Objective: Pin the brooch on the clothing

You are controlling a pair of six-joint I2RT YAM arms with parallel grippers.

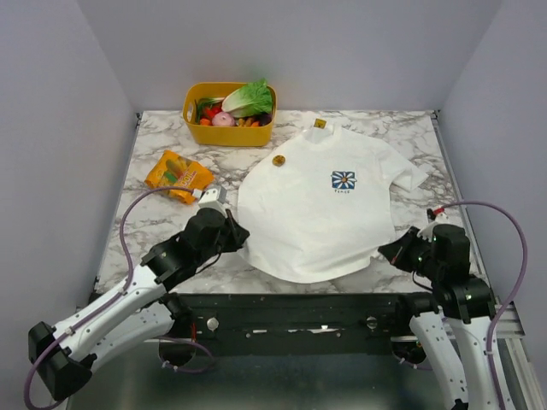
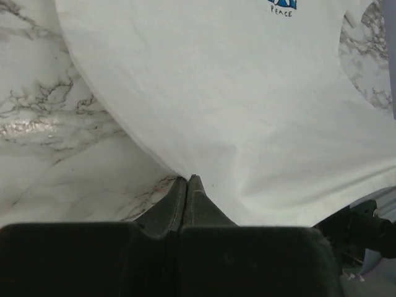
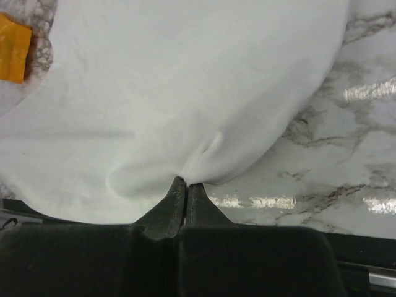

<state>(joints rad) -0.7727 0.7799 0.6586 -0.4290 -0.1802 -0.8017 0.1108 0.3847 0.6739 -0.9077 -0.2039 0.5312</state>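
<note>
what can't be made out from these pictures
Brooch: top view, too small to tell if it's pinned to the T-shirt; outside both wrist views.
Chest print: left wrist view, cut off by the top edge.
Orange packet: right wrist view, cut off by the left edge.

"PEACE" beneath the blue print (image 1: 343, 178) on the white T-shirt (image 2: 235, 93)

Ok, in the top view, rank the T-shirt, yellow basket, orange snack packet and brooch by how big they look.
1. the T-shirt, by far the largest
2. the yellow basket, even though it sits at the far edge
3. the orange snack packet, somewhat smaller than the basket
4. the brooch, just a tiny gold dot
</note>
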